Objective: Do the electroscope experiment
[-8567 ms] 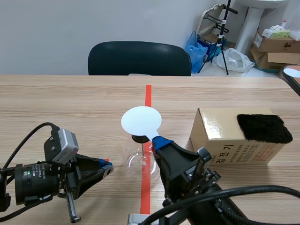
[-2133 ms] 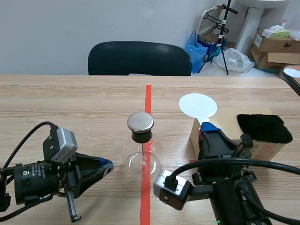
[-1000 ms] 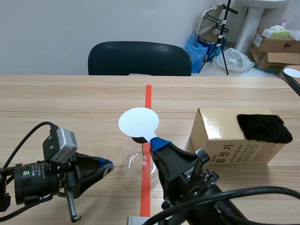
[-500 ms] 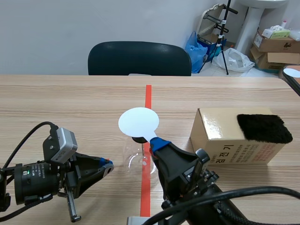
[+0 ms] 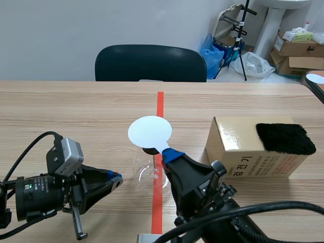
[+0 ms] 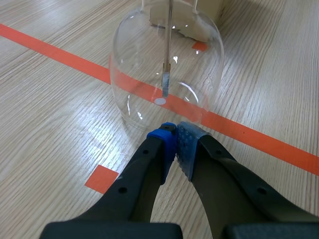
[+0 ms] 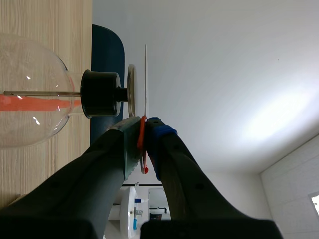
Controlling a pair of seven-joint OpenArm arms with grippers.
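Since the electroscope (image 6: 167, 74) is a thin glass flask with a fine rod inside, it is judged light and fragile. Any hold is best taken at the black stopper (image 7: 99, 93), never the bulb. It is stood on the table (image 5: 76, 111). Just above its metal cap (image 7: 130, 89) a white disc (image 5: 150, 132), thin and probably flexible, is kept clamped in the right end effector (image 7: 142, 130), and a narrow gap is seen. Just beside the flask, the left end effector (image 6: 175, 137) is closed on nothing, so a knock is possible. Right of the flask, well apart, a cardboard box (image 5: 238, 147) topped with black fur (image 5: 285, 137) is noted. It is not judged an obstacle.
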